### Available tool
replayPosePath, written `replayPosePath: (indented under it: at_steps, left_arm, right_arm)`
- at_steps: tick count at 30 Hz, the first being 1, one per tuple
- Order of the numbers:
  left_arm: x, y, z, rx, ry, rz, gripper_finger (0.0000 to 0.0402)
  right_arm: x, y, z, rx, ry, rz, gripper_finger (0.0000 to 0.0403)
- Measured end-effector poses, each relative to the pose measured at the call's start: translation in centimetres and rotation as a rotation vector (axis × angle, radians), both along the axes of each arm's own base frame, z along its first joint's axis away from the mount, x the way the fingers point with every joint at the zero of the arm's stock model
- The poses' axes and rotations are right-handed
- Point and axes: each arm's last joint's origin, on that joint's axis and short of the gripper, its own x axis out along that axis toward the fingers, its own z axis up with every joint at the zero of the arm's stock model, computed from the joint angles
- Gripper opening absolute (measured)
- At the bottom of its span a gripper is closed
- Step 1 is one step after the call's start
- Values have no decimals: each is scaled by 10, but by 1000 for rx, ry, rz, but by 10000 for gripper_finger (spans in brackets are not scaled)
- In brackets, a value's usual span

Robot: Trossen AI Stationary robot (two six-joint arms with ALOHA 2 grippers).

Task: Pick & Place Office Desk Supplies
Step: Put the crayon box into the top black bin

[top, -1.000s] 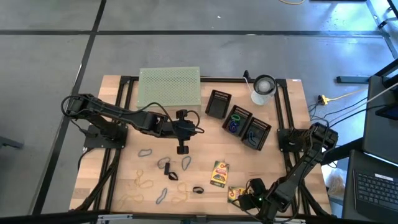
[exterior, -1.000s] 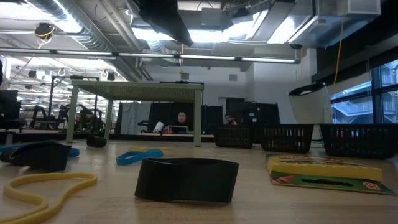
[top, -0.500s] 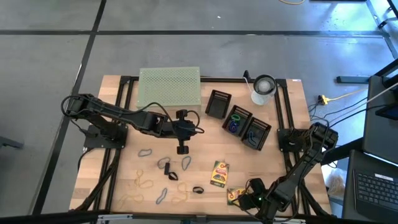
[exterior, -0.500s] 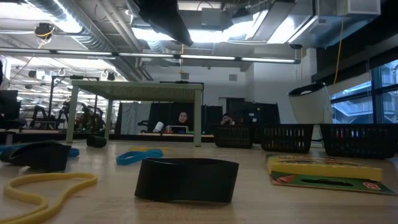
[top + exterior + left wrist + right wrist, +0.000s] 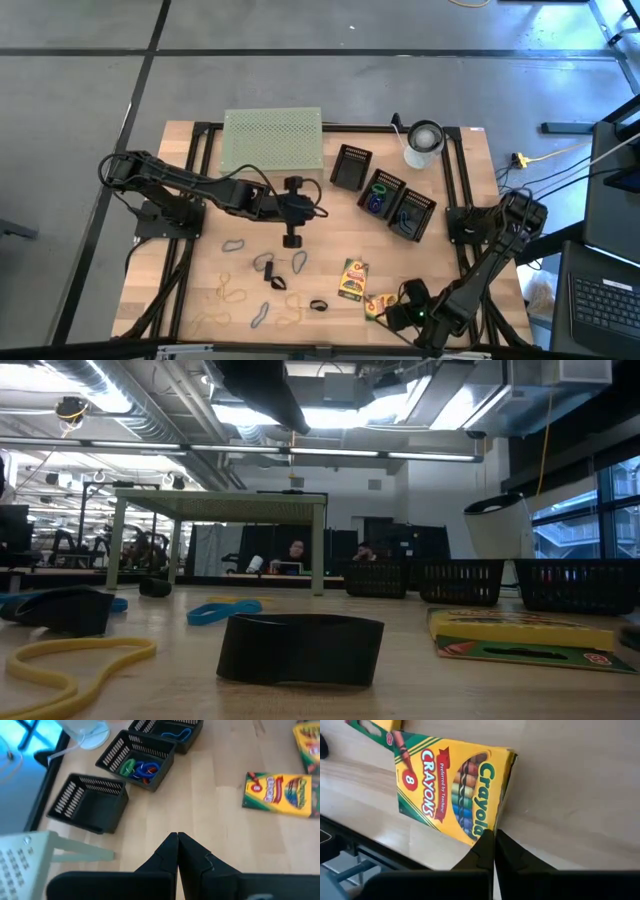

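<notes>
Since the earlier high view the right hand (image 5: 392, 311) has shifted a little away from the table's (image 5: 450, 250) near edge, and the crayon box (image 5: 377, 305) at its tip now lies closer to the other crayon box (image 5: 352, 279); the left arm is unchanged. From above, the left hand (image 5: 292, 240) hangs over the table's middle, on the near side of the pale green rack (image 5: 272, 140), with rubber bands (image 5: 232, 293) and black clips (image 5: 271, 272) scattered nearer the front edge. Three black baskets (image 5: 385, 195) sit in a diagonal row beside the rack, and a white cup (image 5: 423, 143) stands past them. At table height, a black clip (image 5: 300, 648) sits centre, a yellow band (image 5: 70, 658) and a blue band (image 5: 222, 610) to one side of it, a crayon box (image 5: 520, 635) to the other. The left wrist view shows that hand's fingers (image 5: 170, 852) pressed together on nothing, above bare wood near the baskets (image 5: 137, 762). The right wrist view shows its fingers (image 5: 487, 847) together too, their tips right at the crayon box's (image 5: 450, 787) corner.
</notes>
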Motion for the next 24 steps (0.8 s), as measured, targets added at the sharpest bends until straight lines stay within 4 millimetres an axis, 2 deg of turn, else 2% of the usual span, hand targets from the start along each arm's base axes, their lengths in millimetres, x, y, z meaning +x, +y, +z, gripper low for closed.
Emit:
replayPosePath:
  at_steps: [5,10,17,24]
  left_arm:
    - [2,0,3,31,-21,-36,4]
    - [3,-3,3,-45,-26,-117,22]
    - [4,-9,4,-168,-30,-225,104]
    - [16,-13,7,-310,-142,-186,189]
  right_arm:
    - [2,-9,7,-95,-50,42,1]
    - [7,-22,20,-191,-85,110,1]
    - [11,-38,31,-309,-63,239,0]
    - [19,-59,46,-516,-112,351,0]
